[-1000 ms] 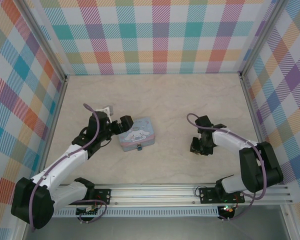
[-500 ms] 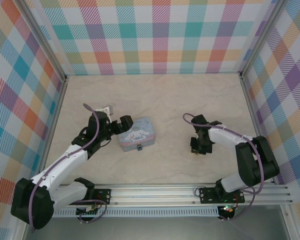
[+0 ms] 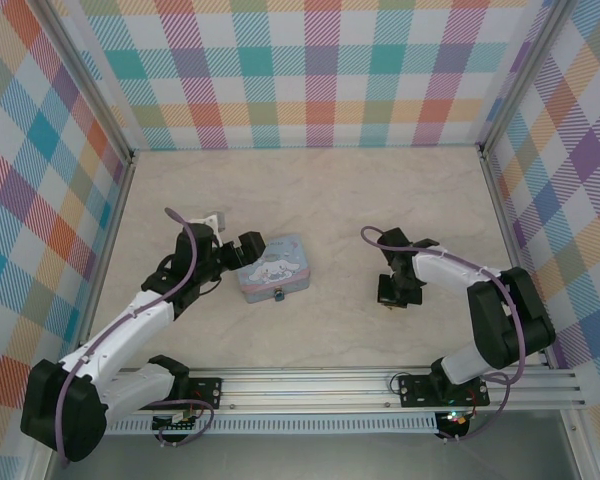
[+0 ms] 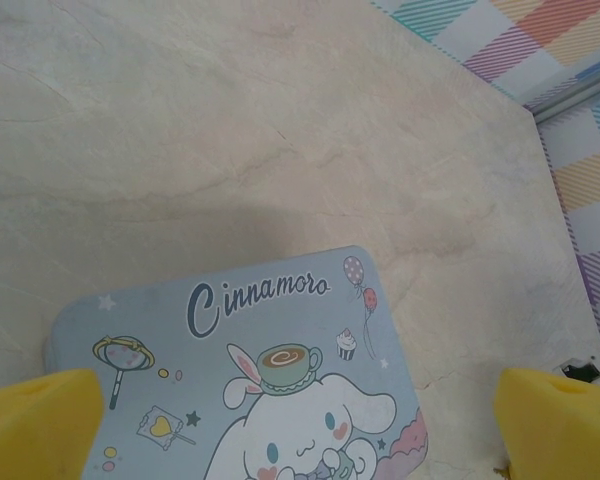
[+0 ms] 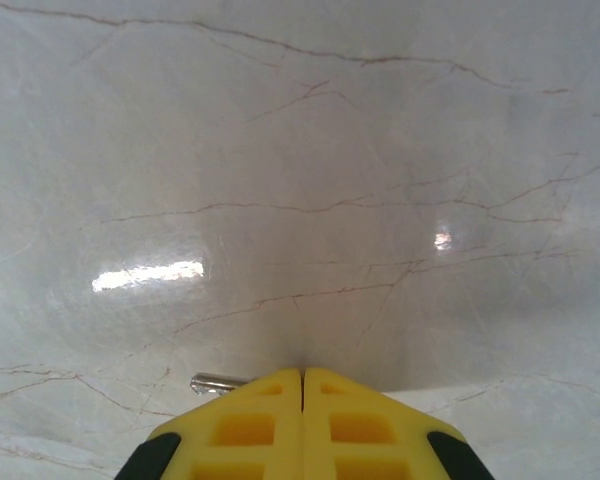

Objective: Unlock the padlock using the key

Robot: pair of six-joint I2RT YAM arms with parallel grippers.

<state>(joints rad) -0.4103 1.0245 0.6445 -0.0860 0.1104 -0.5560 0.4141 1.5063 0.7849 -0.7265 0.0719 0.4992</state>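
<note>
**Right claw clenched by the key, left claw spread over the tin**

I count one tin [image 3: 273, 266], one padlock [image 3: 278, 295] and one key [image 5: 213, 381] on the counter [image 3: 330, 200]. The padlock sits at the tin's near edge. My left claw [image 3: 243, 249] is spread wide above the lid. My right claw [image 5: 302, 385], well apart from the tin, is clenched at the counter. The key's end pokes out beside it; I cannot tell whether it is pinched.
</note>
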